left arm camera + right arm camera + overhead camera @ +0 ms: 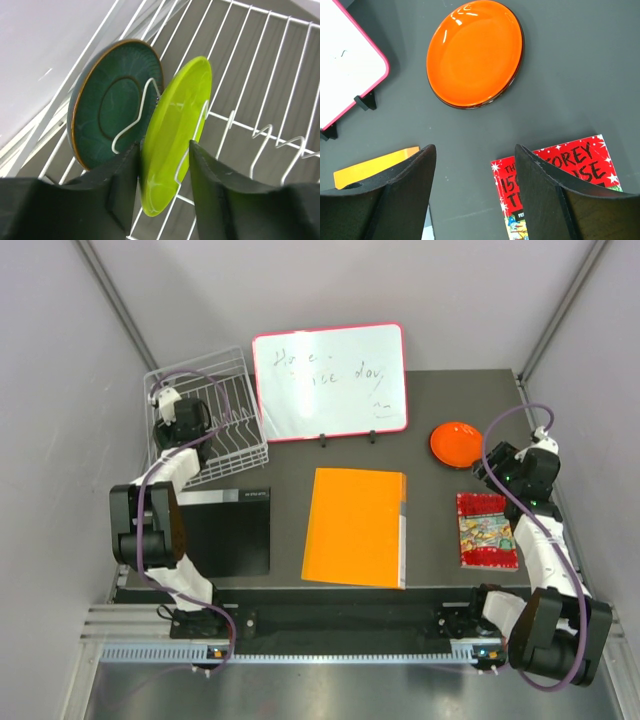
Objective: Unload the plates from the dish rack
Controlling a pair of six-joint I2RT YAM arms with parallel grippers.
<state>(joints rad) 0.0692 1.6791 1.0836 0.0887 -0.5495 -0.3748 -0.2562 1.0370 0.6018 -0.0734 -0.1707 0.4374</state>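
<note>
The white wire dish rack (245, 390) stands at the table's back left. In the left wrist view a lime green plate (175, 130) and a dark teal plate (110, 105) stand on edge between the rack's tines (235, 123). My left gripper (164, 145) is open inside the rack (185, 415), its jaws on either side of the green plate's lower edge, the left finger against it. An orange plate (455, 444) lies flat on the table at the right (475, 52). My right gripper (475, 148) is open and empty above the table, just in front of it (520, 465). The red plate is out of view.
A pink-framed whiteboard (330, 380) stands at the back centre. An orange folder (355, 527) lies mid-table and a black notebook (228, 532) in front of the rack. A red booklet (485, 530) lies by the right arm, under its right finger (560, 175).
</note>
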